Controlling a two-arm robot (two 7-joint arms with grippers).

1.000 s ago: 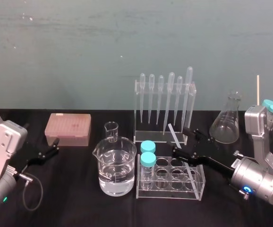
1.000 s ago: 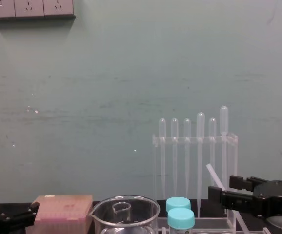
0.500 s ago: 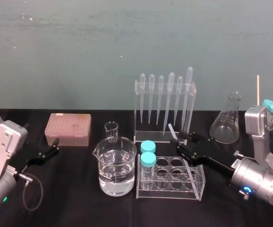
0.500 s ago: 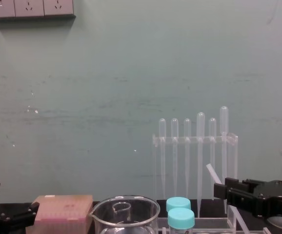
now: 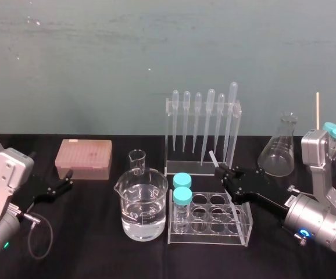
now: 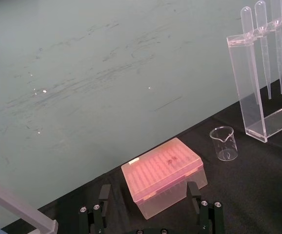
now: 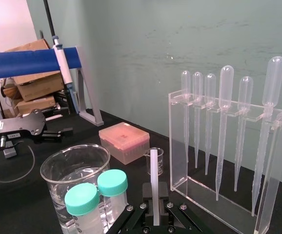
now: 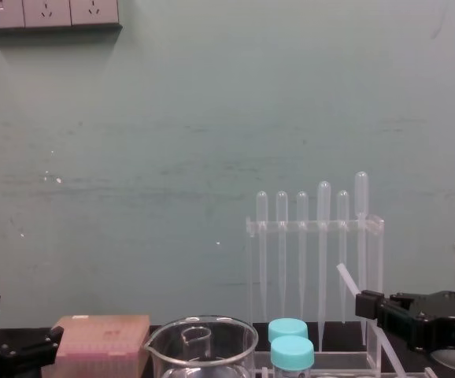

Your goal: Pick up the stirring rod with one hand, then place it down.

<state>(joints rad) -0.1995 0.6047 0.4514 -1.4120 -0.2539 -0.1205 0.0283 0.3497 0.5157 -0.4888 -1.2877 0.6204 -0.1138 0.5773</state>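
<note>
1. The stirring rod [image 5: 214, 157] leans in the clear tube rack [image 5: 208, 239], tilted with its top toward the pipette stand [image 5: 203, 165]. The right gripper [image 5: 222, 174] grips it just below the top.
2. A second ago that gripper's fingers stood apart on either side of the rod. They are now drawn in against it, and the rod's top has shifted a little to the right.
3. The right wrist view confirms this: the rod [image 7: 153, 168] rises straight out from between the closed black fingers.
4. I judge the grasp made and the lift not begun (the rod's lower part seems to sit in the rack as before). The next step would be to draw it up and out, clear of the rack's wall.
5. The left gripper [image 5: 67, 178] rests on the table's left side near the pink box [image 5: 84, 158], its fingers spread wide and holding nothing.
6. Hard to make out:
   - The rod's lower end is lost among the rack's clear walls.
   - The black fingers cover the contact itself in the head view.
   - The chest view cuts off everything below the rack's top edge.
</note>
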